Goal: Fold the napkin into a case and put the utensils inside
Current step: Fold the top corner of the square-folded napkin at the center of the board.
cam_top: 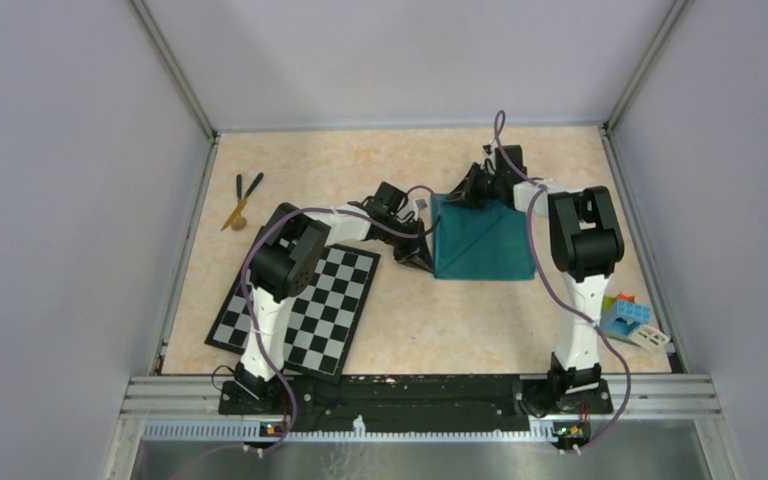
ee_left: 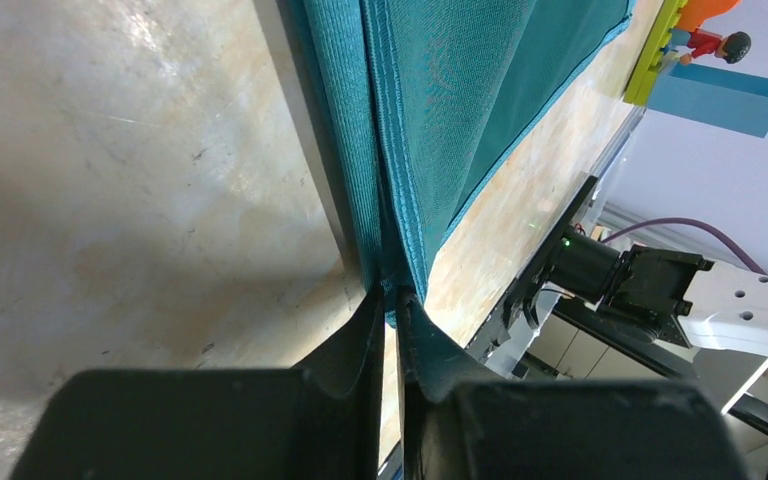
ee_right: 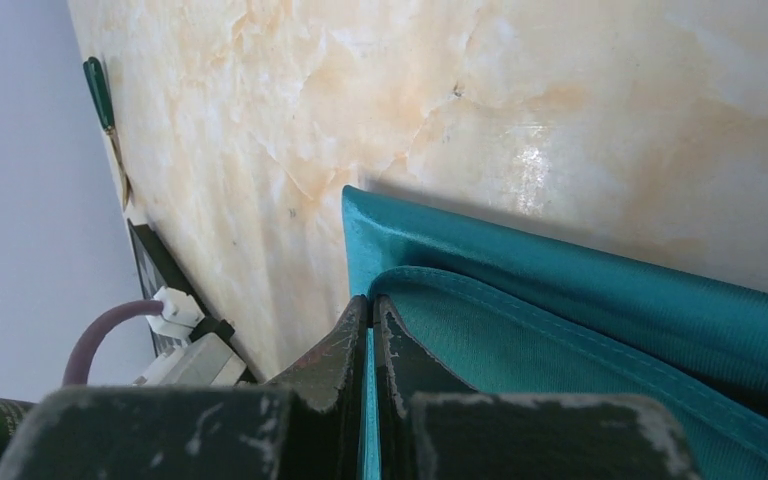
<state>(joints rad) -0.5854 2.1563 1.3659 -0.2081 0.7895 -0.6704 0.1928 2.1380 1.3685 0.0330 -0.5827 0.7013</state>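
I saw the teal napkin [cam_top: 485, 245] lying folded over itself with a diagonal crease, toward the tabletop's far right. The utensils [cam_top: 241, 199], two with dark green handles and tan ends, lay bunched near the far-left corner.

Marbled table [cam_top: 460, 330] bears napkin [cam_top: 485, 245], checkerboard [cam_top: 345, 290], utensils [cam_top: 242, 200] (two, seemingly), toy blocks [cam_top: 628, 318].

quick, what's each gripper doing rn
left gripper: closed, fingers pinching the napkin edge.
right gripper: closed, fingers pinching a napkin edge too.
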